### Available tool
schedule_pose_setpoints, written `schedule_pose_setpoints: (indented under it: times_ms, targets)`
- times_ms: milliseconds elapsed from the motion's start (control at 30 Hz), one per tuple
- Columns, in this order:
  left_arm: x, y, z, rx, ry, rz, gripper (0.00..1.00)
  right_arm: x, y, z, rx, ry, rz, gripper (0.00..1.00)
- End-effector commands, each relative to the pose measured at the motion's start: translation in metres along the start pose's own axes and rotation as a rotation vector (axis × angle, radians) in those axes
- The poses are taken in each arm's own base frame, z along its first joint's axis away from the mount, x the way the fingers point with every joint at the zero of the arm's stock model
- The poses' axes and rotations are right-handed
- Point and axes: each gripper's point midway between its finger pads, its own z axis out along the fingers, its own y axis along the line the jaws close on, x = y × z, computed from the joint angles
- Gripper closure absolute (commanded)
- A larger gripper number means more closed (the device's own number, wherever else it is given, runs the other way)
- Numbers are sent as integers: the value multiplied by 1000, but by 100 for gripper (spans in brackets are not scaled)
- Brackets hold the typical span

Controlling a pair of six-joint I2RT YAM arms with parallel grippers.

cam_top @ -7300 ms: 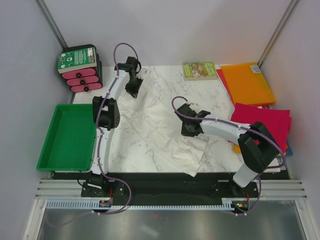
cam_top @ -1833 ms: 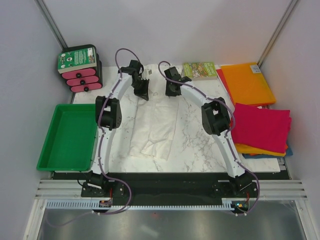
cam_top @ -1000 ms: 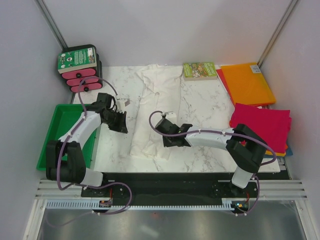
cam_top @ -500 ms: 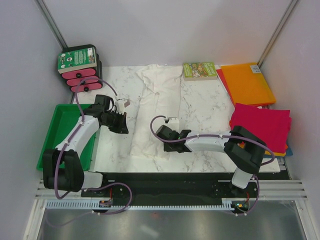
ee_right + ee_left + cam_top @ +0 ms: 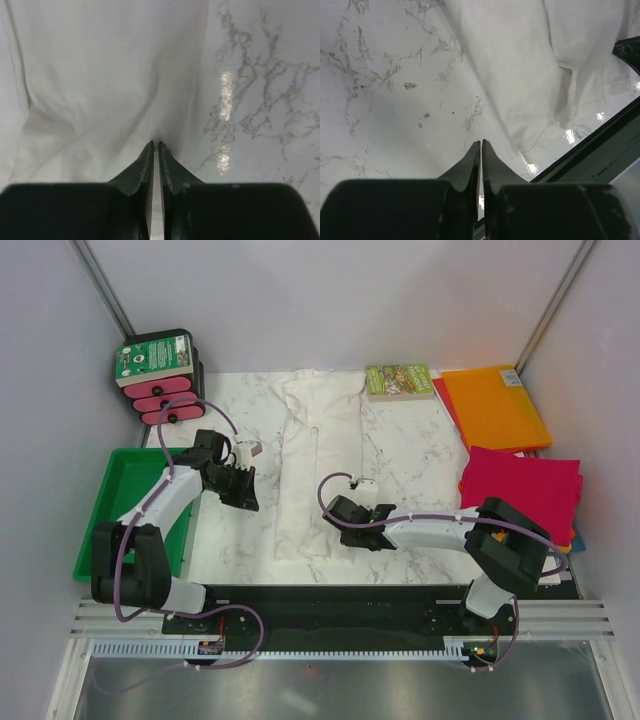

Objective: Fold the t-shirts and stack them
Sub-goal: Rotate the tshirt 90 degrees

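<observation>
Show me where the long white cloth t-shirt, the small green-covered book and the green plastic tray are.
long white cloth t-shirt [image 5: 318, 455]: top view, middle of the folded strip.
small green-covered book [image 5: 399, 381]: top view, centre of its cover.
green plastic tray [image 5: 115, 495]: top view, bare floor of the tray.

A long shirt [image 5: 318, 465] runs down the middle of the table [image 5: 420, 450], from the far edge almost to the near edge. A book [image 5: 399, 381] lies right of its far end. A plastic folder [image 5: 495, 405] lies in the far right corner, with a shirt stack [image 5: 523, 495] before it on the right edge. A tray [image 5: 135, 515] lies beside the left edge, and a box [image 5: 160, 375] stands behind it.
</observation>
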Motion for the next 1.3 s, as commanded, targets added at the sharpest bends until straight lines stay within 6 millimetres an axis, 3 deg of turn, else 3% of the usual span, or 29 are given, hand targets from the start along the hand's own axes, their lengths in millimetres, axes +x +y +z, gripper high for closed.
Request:
schedule_pose_setpoints:
  times_ms: [0,100,167,300,433,567,667,767,800,833,867,933,967,1000,1033,1100,1133,1233,1267]
  targets:
    - [-17,1,0,7,-32,35,90,13,-60,-1,213,20,-19,84]
    - [-16,2,1,7,-27,27,90,7,-68,-2,237,2,-15,81]
    - [-16,2,1,6,-26,29,90,2,-63,-3,224,-9,-26,80]
    - [-20,1,-1,3,-46,29,91,-28,-30,-24,121,-153,-80,79]
    - [-36,-2,-15,-23,-143,58,90,-83,9,-80,-23,-374,-54,73]
    - [-66,-4,-46,-111,-329,110,90,-122,17,-126,-7,-554,-148,70]
    - [-85,8,-62,-204,-466,108,89,-151,14,-163,53,-703,-175,69]
    - [-105,41,-89,-366,-662,41,85,-175,0,-204,151,-856,-213,64]
    - [-106,57,-100,-423,-710,17,82,-181,-8,-220,191,-885,-277,62]
    - [-97,74,-98,-450,-730,-49,82,-188,-12,-230,205,-929,-230,60]
    - [-112,82,-111,-471,-832,-44,80,-192,-16,-238,206,-945,-224,55]
    - [-101,107,-100,-494,-854,-74,76,-201,-28,-256,180,-986,-193,49]
    - [-111,112,-105,-509,-918,-45,71,-202,-28,-259,148,-998,-196,41]
    - [-102,122,-84,-502,-882,-58,68,-200,-36,-262,116,-1011,-188,36]
    - [-101,124,-77,-490,-874,-55,67,-203,-36,-267,87,-1032,-164,31]
    - [-103,127,-60,-448,-860,-25,66,-200,-43,-264,83,-1042,-158,23]
    - [-96,134,-42,-435,-818,-46,65,-199,-44,-263,91,-1043,-165,18]
    - [-95,140,-37,-451,-869,-19,64,-192,-45,-252,135,-1027,-189,13]
    - [-95,133,-38,-428,-898,-6,61,-190,-45,-250,137,-1025,-188,11]
